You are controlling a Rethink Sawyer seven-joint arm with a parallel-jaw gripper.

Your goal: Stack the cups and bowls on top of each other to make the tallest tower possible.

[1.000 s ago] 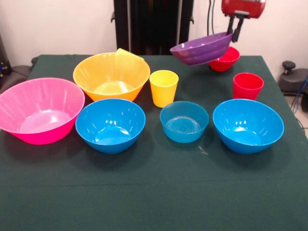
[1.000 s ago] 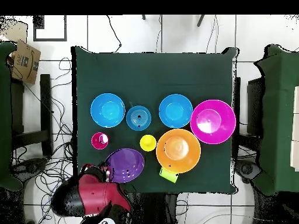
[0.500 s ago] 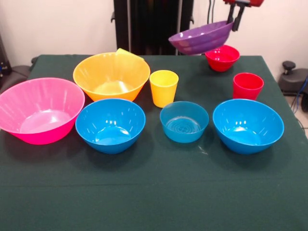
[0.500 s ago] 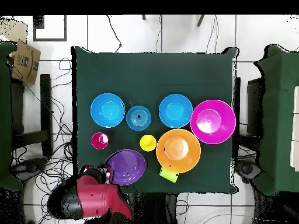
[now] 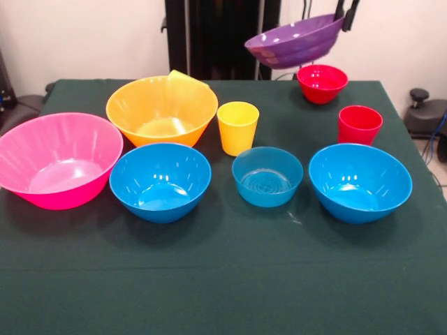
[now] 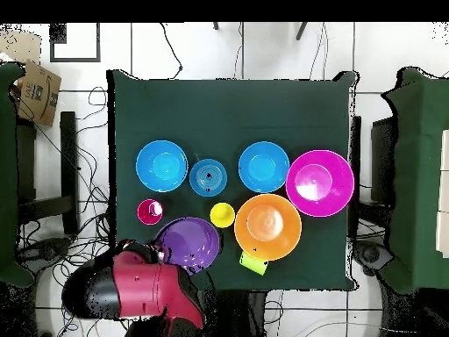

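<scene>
While the hand (image 5: 344, 14) at the upper right of the front view is pinching the purple bowl's (image 5: 295, 42) rim, that bowl is hanging tilted in the air above the small red bowl (image 5: 322, 82). Lower down, the pink (image 5: 57, 160), orange (image 5: 161, 109) and blue bowls (image 5: 160, 181) are sitting unstacked on the green surface (image 5: 223, 279).

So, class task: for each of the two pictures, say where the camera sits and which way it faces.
Front view: across the table, facing the raised glossy purple plastic bowl; the gripper is shut on its rim.
Overhead view: above, looking straight down; the red arm shows at the bottom.
Shared: purple bowl, round orange plastic bowl.
</scene>
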